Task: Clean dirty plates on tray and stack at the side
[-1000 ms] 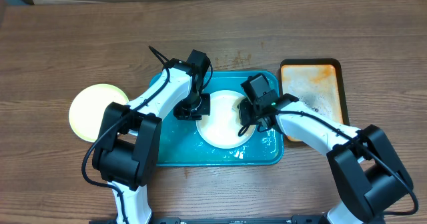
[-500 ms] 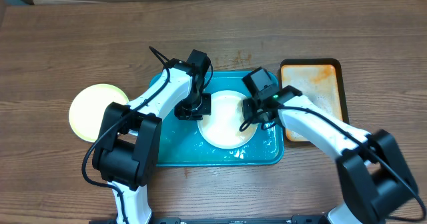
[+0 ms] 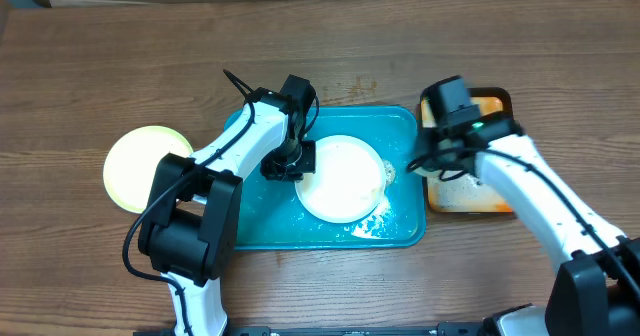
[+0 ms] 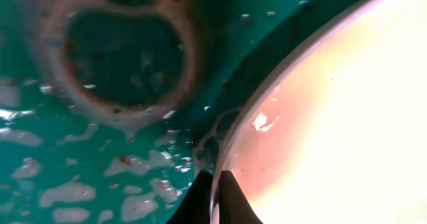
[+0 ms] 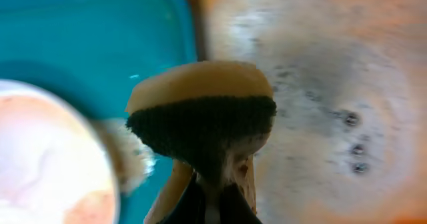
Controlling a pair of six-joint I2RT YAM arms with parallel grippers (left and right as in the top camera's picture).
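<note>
left gripper (image 3: 289, 162): your jaws are clamped on the white plate (image 3: 345, 181)'s left rim, pinning it for scrubbing, I'd guess.
right gripper (image 3: 437, 164): pinched shut on the sponge (image 5: 200, 111), hovering at the orange tray (image 3: 492, 202)'s edge, right of frame.
white plate: mid-frame in the teal tray (image 3: 255, 226); looks mostly white, suds around it.
yellow-green plate (image 3: 140, 166): on the table, far left.
</note>
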